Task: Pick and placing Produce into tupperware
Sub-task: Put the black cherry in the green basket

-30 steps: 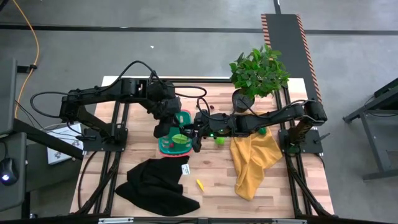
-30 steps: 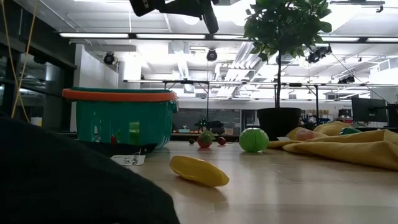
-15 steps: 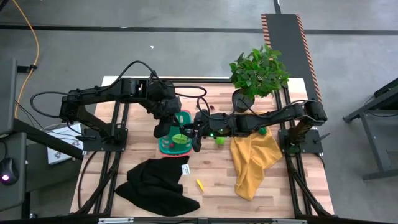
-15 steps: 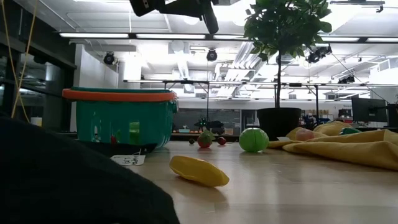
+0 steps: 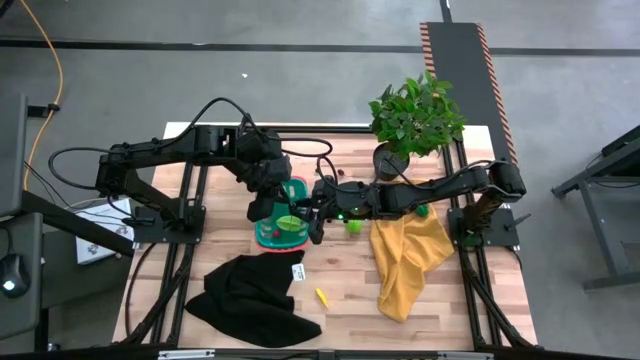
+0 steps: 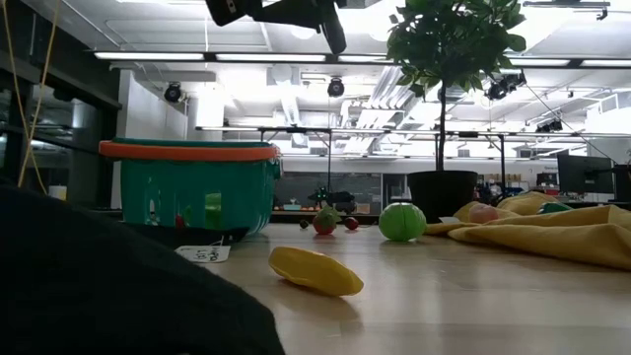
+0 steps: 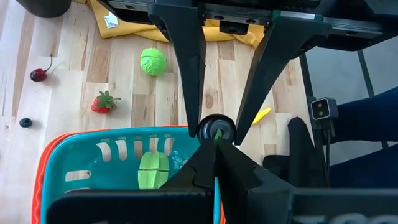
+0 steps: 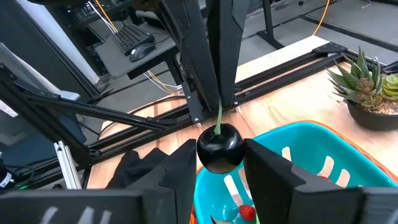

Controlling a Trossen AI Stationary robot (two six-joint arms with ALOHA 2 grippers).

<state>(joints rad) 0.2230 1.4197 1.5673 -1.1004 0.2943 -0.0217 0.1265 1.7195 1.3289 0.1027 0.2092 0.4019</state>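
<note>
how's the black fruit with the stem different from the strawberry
The dark fruit hangs above the basket, clamped between the right gripper's fingers with the left gripper pinching its stem; the strawberry lies untouched on the table beside the basket. The dark fruit is glossy black and round with a long thin green stem; the strawberry is red with a leafy green cap. Both are tiny toy produce, neither yet in the basket.

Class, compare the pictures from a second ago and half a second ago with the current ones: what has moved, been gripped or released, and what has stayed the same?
Nothing has visibly changed. Both arms hold the same pose above the teal basket, and the yellow piece, the green ball, the strawberry and both cloths lie where they were.
</note>
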